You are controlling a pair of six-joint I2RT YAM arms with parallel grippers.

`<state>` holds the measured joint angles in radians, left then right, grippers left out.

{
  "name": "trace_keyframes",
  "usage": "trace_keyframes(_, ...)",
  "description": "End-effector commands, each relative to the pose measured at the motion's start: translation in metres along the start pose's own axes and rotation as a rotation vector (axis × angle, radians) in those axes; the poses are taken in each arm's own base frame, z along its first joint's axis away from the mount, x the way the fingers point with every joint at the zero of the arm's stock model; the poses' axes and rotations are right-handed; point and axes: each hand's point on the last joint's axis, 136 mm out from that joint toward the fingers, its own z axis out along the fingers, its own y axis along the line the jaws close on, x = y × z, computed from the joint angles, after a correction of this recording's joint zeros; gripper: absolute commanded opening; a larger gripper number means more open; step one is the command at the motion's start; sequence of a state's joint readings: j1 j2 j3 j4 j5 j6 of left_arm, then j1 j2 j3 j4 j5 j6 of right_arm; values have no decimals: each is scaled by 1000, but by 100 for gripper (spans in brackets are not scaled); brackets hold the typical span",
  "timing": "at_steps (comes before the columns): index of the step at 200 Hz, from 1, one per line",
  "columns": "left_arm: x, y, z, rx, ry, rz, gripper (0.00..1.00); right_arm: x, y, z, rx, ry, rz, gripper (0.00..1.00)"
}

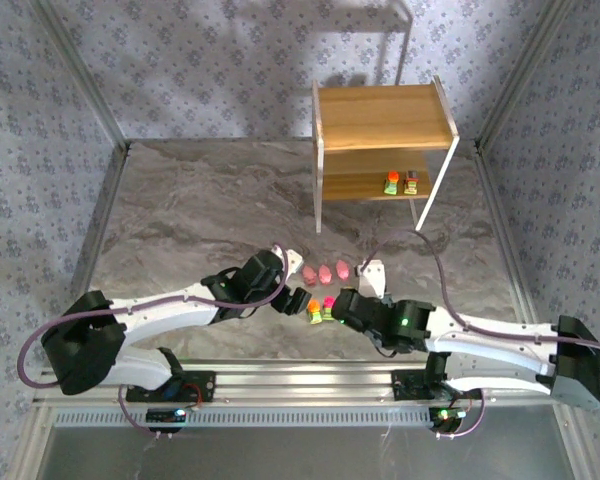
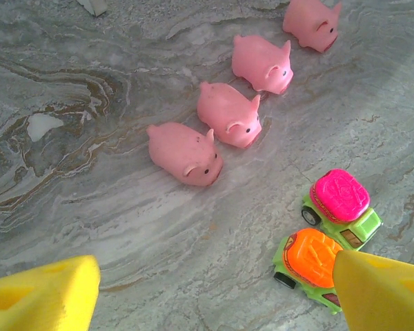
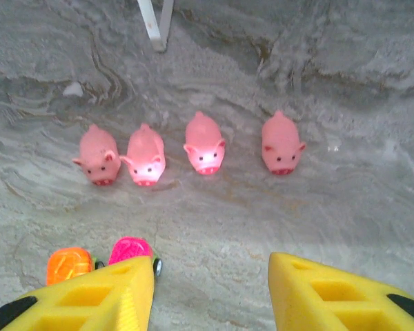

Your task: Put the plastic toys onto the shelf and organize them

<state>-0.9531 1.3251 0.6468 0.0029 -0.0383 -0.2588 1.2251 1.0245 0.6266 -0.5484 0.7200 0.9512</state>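
Observation:
Four pink pigs stand in a row on the marble table: (image 2: 186, 153), (image 2: 229, 114), (image 2: 263, 63), (image 2: 310, 22). The right wrist view has them too, from pig (image 3: 98, 156) to pig (image 3: 281, 144). Beside them sit a pink-topped car (image 2: 339, 200) and an orange-topped car (image 2: 314, 258), both with green bases. My left gripper (image 2: 214, 303) is open, and its right finger (image 2: 383, 289) is close to the orange car. My right gripper (image 3: 210, 296) is open over bare table, with the pink car (image 3: 132, 249) by its left finger. Two more blocky toys (image 1: 401, 182) stand on the shelf's (image 1: 385, 118) lower board.
The shelf stands at the back right of the table, and its white leg (image 3: 155, 24) rises beyond the pigs. A flower-patterned wall is behind it. Metal rails (image 1: 90, 90) border the table. Both grippers (image 1: 295, 298) (image 1: 342, 303) flank the two cars (image 1: 321, 306).

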Motion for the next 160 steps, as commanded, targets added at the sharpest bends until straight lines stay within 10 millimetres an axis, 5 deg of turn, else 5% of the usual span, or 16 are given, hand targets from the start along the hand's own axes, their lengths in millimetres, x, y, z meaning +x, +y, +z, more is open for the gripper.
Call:
trace_keyframes(1, -10, 0, -2, 3, -18, -13, 87, 15, 0, 6, 28, 3, 63, 49)
trace_keyframes(49, -10, 2, -1, 8, -16, -25, 87, 42, 20, 16, 22, 50, 56, 52)
trace_keyframes(160, -10, 3, -3, 5, -14, -25, 87, 61, 48, 29, -13, 108, 36, 57)
